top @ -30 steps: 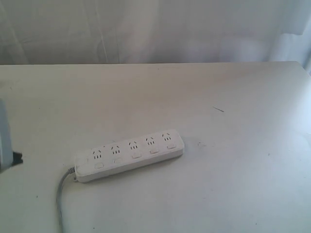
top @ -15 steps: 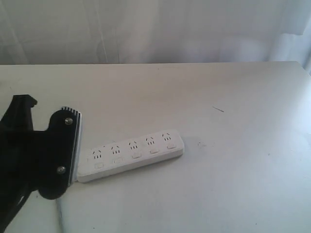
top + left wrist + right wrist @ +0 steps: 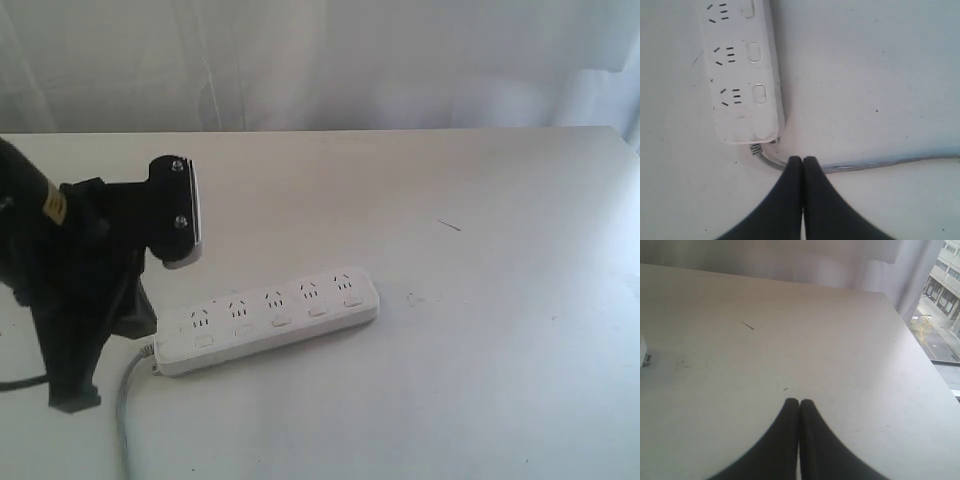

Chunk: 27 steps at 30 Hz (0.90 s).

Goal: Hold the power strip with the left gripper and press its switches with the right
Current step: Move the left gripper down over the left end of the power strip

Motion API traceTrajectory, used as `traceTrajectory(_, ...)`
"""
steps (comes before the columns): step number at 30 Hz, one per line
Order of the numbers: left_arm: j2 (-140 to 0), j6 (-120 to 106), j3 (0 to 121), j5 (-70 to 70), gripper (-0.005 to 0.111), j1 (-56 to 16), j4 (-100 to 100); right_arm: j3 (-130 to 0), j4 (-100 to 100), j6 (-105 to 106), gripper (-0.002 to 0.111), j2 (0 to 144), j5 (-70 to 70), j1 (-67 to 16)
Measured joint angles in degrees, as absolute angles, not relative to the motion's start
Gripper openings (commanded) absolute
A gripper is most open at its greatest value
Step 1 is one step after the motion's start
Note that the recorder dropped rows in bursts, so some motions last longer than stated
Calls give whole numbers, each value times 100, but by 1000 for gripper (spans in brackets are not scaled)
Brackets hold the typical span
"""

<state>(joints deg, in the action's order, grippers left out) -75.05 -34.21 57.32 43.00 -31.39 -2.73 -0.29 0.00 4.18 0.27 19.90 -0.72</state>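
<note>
The white power strip [image 3: 270, 320] lies flat on the white table, its grey cord [image 3: 125, 400] trailing off its left end. Its switches [image 3: 281, 322] run in a row along the near side. My left gripper [image 3: 180, 215], black with a grey screwed pad, hovers above and just left of the strip's cord end. In the left wrist view the left gripper [image 3: 802, 159] is shut and empty, tips over the cord [image 3: 767, 159], short of the strip [image 3: 742, 75] and its switches [image 3: 760, 93]. My right gripper [image 3: 799, 401] is shut over bare table, far from the strip's end [image 3: 642, 352]; the exterior view does not show it.
A white curtain [image 3: 320, 60] hangs behind the table's far edge. A small dark scratch [image 3: 450, 225] marks the tabletop right of the strip. In the right wrist view the table's side edge [image 3: 920, 350] runs beside a window [image 3: 945, 270].
The left arm has swung in from the left edge, then come down and moved back above the strip's cord end. The power strip has not moved.
</note>
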Motion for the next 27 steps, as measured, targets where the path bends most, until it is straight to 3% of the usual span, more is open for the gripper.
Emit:
traceTrajectory(8, -8665, -4037, 6280, 4485, 1, -2935, -217, -29, 0, 418, 0, 27, 1990, -72)
traceTrajectory(10, -8873, -4179, 6293, 4378, 11, -2935, -214, -29, 0, 418, 0, 27, 1990, -72)
traceTrajectory(13, -9115, -4284, 6293, 4192, 45, -2935, -237, -29, 0, 418, 0, 27, 1990, -72)
traceTrajectory(16, -9246, -4302, 6293, 4090, 101, -2935, -237, -29, 0, 418, 0, 27, 1990, -72)
traceTrajectory(27, -9345, -3907, 6316, 3921, 105, -2935, -342, -29, 0, 418, 0, 27, 1990, -72)
